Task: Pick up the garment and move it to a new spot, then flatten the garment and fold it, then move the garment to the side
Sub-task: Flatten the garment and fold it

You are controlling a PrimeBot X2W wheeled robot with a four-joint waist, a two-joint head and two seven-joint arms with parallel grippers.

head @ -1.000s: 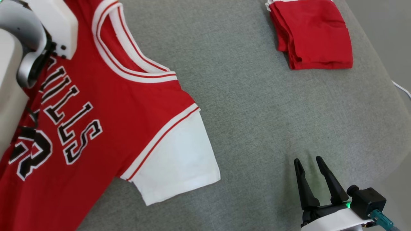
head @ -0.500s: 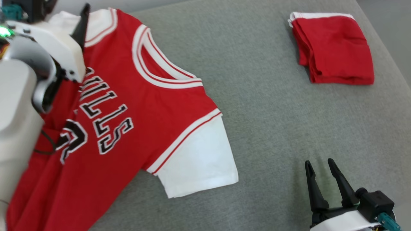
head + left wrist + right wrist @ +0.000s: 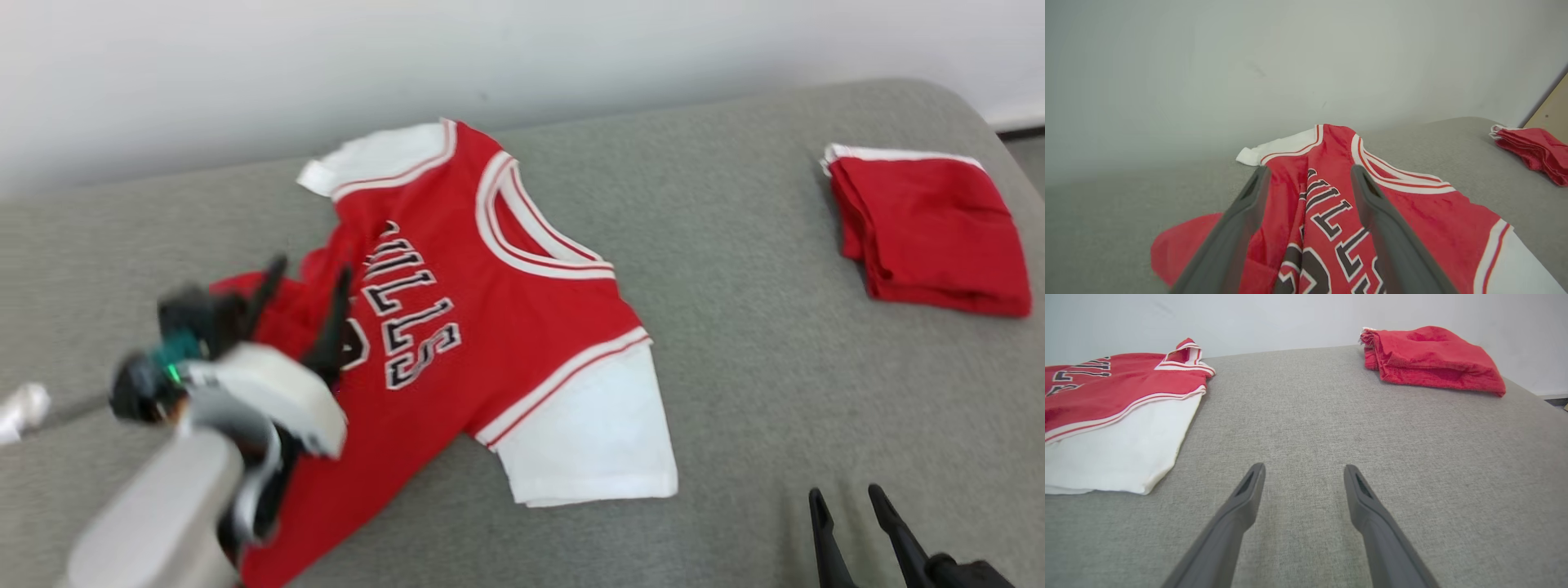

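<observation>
Left hand (image 3: 1310, 168) hangs released above the jersey (image 3: 1412, 216), whose creased middle the left wrist view uncovers.

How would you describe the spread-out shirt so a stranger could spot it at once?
On the wide grey padded surface, look to the left half. A red jersey lies there, spread open. Unlike the folded red garment at the far right, it shows white sleeves and black lettering.
</observation>
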